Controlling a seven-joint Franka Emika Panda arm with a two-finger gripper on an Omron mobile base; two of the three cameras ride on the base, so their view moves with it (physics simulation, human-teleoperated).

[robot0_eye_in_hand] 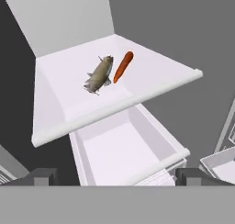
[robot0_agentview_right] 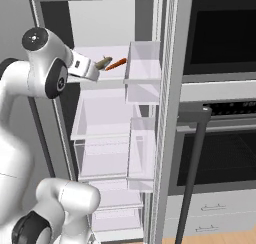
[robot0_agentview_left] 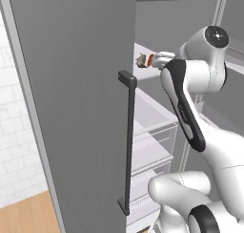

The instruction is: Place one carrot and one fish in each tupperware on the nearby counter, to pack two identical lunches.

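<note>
A slim grey-brown fish (robot0_eye_in_hand: 99, 75) and an orange carrot (robot0_eye_in_hand: 123, 65) lie side by side, almost touching, on a white upper shelf (robot0_eye_in_hand: 151, 87) of the open fridge. My gripper (robot0_eye_in_hand: 117, 176) hangs open short of the shelf's front edge, with nothing between its fingers. From the right base view, the fish (robot0_agentview_right: 103, 62) and carrot (robot0_agentview_right: 116, 64) lie just beyond the gripper (robot0_agentview_right: 95, 72). In the left base view the fish (robot0_agentview_left: 141, 60) and carrot (robot0_agentview_left: 149, 60) lie right in front of the hand. The tupperware and the counter are out of view.
The open grey fridge door (robot0_agentview_left: 71, 108) with its dark vertical handle (robot0_agentview_left: 127, 141) stands close on the left. Clear drawers (robot0_agentview_right: 102, 138) sit below the shelf, and door bins (robot0_agentview_right: 142, 78) hang to the right. An oven (robot0_agentview_right: 220, 153) with a dark handle stands further right.
</note>
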